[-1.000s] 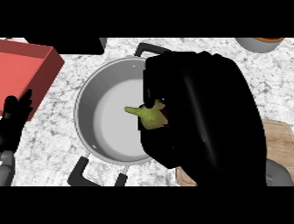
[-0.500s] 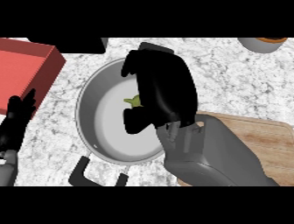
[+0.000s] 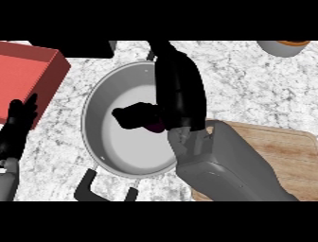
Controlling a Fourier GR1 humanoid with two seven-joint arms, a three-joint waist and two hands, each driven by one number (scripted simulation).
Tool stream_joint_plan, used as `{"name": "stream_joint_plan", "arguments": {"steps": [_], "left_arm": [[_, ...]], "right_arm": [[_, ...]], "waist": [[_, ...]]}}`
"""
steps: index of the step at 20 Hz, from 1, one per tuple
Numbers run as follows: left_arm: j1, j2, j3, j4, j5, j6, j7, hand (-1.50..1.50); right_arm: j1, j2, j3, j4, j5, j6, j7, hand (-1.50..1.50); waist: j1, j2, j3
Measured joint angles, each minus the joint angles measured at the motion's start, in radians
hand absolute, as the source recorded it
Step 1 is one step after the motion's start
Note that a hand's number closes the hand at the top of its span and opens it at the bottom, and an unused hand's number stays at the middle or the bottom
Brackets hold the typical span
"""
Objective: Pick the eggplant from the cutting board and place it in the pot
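The grey pot (image 3: 113, 142) stands mid-counter, a black handle (image 3: 92, 186) at its near rim. My right hand (image 3: 179, 90) hangs over the pot's right half, its black fingers (image 3: 130, 116) stretched open over the far rim. A small purple patch of the eggplant (image 3: 153, 125) shows beneath the hand; the rest is hidden, and the hand is open, letting go of it. The wooden cutting board (image 3: 287, 156) lies to the right, partly under my right forearm. My left hand (image 3: 15, 132) rests open at the left, fingers up, beside the red box.
A red box (image 3: 15, 80) sits at the left edge, close to the pot. A bowl (image 3: 284, 47) stands at the far right corner. A black object (image 3: 85, 49) lies behind the pot.
The right hand has turned and opened over the pot; the eggplant's green stem is hidden and only purple shows. More of the cutting board is uncovered. The left hand has stayed still.
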Motion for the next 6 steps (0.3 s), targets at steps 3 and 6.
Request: {"name": "stream_joint_plan", "arguments": {"steps": [3,6], "left_arm": [[0.023,0.0,0.008,-0.021,0.006,-0.002,0.003,0.0],[0.033,0.0,0.008,-0.053,-0.001,0.003,0.023,0.0]], "right_arm": [[0.035,0.001,-0.042,-0.042,0.026,-0.087,-0.021,-1.5],[0.077,-0.003,-0.088,-0.078,0.054,-0.148,-0.043,-1.5]], "waist": [[-0.009,-0.003,0.0],[-0.016,-0.005,0.001]]}}
